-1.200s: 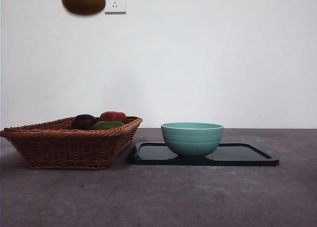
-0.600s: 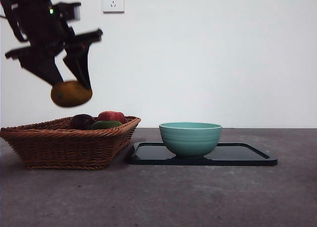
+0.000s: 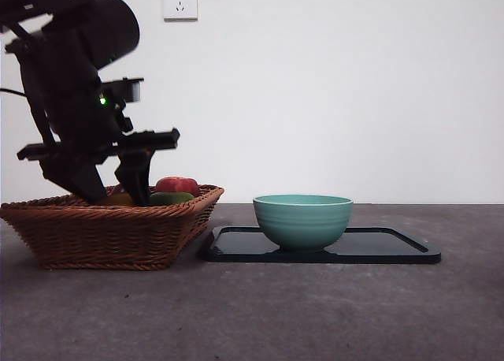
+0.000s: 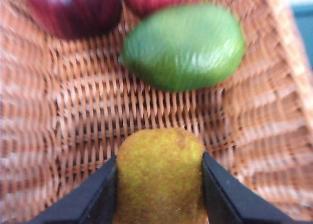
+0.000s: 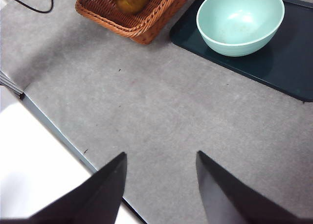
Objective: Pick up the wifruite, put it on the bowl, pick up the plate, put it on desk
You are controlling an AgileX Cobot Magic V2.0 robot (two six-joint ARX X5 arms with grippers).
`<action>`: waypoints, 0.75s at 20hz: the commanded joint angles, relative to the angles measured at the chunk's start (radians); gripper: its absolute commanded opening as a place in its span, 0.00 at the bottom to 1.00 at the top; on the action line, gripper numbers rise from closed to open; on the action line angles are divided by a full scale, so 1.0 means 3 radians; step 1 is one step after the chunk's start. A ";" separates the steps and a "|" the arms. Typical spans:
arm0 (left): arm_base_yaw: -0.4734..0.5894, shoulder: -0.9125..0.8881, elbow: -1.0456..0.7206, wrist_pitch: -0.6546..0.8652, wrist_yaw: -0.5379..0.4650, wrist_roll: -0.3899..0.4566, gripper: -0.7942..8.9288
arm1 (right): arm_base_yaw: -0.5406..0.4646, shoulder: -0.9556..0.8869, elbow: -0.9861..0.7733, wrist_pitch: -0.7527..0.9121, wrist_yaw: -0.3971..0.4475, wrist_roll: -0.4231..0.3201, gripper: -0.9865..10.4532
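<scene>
My left gripper (image 4: 159, 158) is shut on the wifruite (image 4: 159, 180), a brownish-orange oval fruit, low inside the wicker basket (image 4: 88, 111). In the front view the left gripper (image 3: 110, 189) reaches down behind the basket's rim, which hides most of the fruit. The right wrist view shows the wifruite (image 5: 129, 3) under the dark jaws. The teal bowl (image 3: 303, 219) (image 5: 239, 19) stands empty on the black plate (image 3: 394, 247) (image 5: 288, 62), right of the basket. High over the grey desk (image 3: 276, 314), my right gripper (image 5: 161, 154) hangs open and holds nothing.
The basket (image 3: 110, 231) also holds a green fruit (image 4: 183, 45), a dark purple-red fruit (image 4: 73, 11) and a red fruit (image 3: 179, 185). A wall socket (image 3: 179, 0) sits on the back wall. A black cable (image 5: 34, 4) hangs from my left arm.
My left gripper has come down from the top of the front view into the basket, still shut on the wifruite. Bowl and plate have not moved.
</scene>
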 commanded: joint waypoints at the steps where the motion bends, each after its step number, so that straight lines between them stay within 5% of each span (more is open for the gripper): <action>1: -0.0022 0.0127 0.0023 0.0038 -0.0050 -0.0032 0.17 | 0.0019 0.0010 0.0025 0.0041 0.0003 0.0034 0.28; 5: -0.0045 0.0160 0.0023 0.0015 -0.0047 -0.0033 0.19 | 0.0019 0.0010 0.0025 0.0043 0.0003 0.0034 0.28; 8: -0.0057 0.0123 0.0027 -0.0010 -0.0046 -0.0033 0.41 | 0.0019 0.0010 0.0025 0.0042 0.0001 0.0034 0.28; 15: -0.0056 -0.0399 0.0050 -0.0102 -0.0046 -0.0004 0.44 | 0.0019 0.0010 0.0025 0.0045 0.0003 0.0046 0.28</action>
